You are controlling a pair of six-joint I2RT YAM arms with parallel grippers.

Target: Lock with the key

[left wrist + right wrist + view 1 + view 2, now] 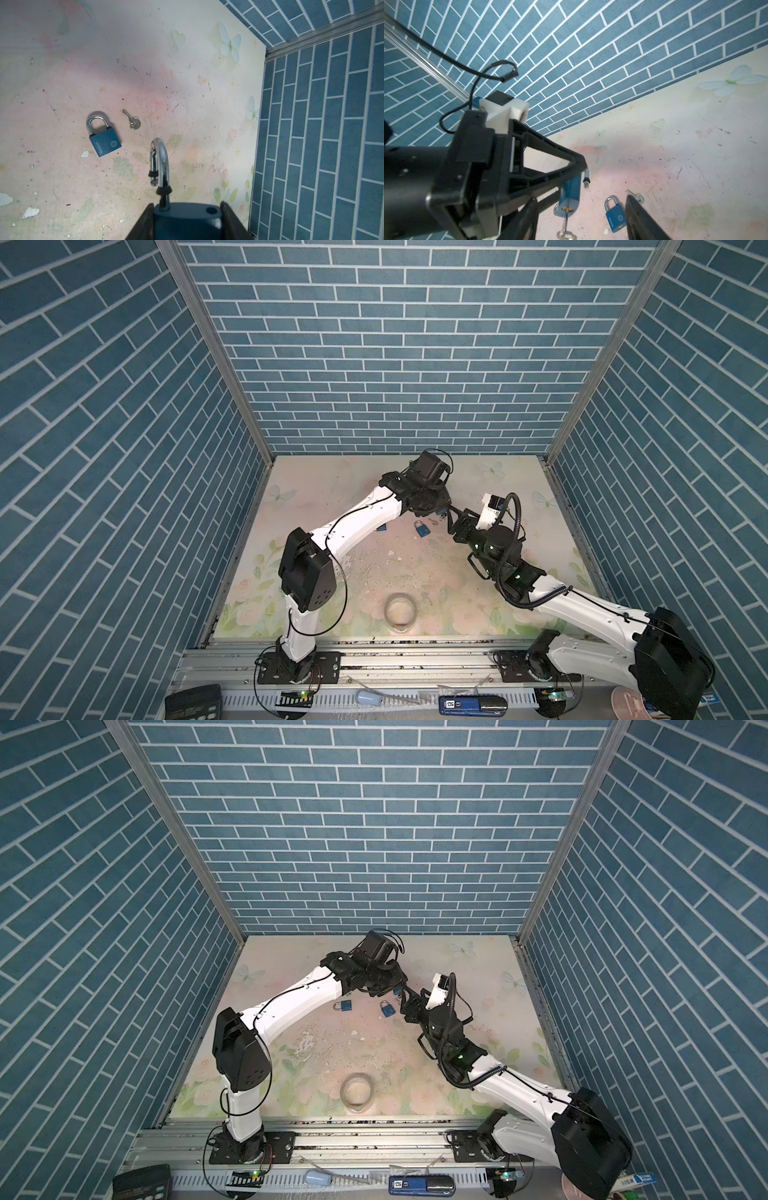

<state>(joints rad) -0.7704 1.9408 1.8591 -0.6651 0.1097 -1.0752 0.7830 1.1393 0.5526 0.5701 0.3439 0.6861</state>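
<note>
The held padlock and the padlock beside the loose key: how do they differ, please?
The held padlock is off the table in the left gripper, shackle open, key inserted. The lying padlock is flat on the table, shackle shut, without a key. Both are blue.

Three padlocks [343, 1005] [387, 1009] [570, 193], two keys [133, 122] [566, 233], one tape roll [387, 611].

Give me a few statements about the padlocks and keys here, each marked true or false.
1. The left claw grips a blue padlock by its body. True.
2. That padlock's shackle is shut. False: it stands open, its free end out of the body.
3. A key sits in the held padlock's keyhole. True.
4. The loose key touches the closed padlock on the table. False: it lies beside it, apart.
</note>
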